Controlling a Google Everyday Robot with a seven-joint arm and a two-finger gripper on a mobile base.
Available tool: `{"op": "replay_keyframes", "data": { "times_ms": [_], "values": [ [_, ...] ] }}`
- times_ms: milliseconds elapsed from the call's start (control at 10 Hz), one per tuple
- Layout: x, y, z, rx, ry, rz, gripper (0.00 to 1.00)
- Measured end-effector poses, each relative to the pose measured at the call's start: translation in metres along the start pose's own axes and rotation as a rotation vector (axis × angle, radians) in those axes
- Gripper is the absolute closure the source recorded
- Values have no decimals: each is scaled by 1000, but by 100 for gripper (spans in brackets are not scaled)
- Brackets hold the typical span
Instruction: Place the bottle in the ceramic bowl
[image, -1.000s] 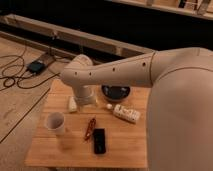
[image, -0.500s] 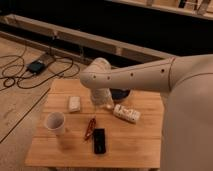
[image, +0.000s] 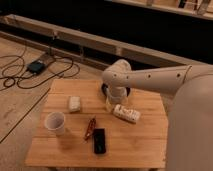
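Swings rightward across the table (image: 142, 146) and now hangs the gripper (image: 112, 103), jaws wide and seemingly empty, just beside one end of the bottle (image: 127, 114) lying flat in front of the half-hidden bowl (image: 104, 90), not yet lined up for grasping.

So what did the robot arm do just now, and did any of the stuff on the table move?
The arm swung across the table, from over the white block toward the ceramic bowl. Its gripper now hangs open beside the bottle, just in front of the bowl. Nothing was grabbed or let go. Bottle, bowl, block, mug and black phone stayed put.
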Motion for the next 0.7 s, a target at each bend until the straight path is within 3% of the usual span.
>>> {"op": "replay_keyframes", "data": {
  "times_ms": [700],
  "values": [
    [-5, -35, 44, -40, 46, -46, 35]
  ]
}}
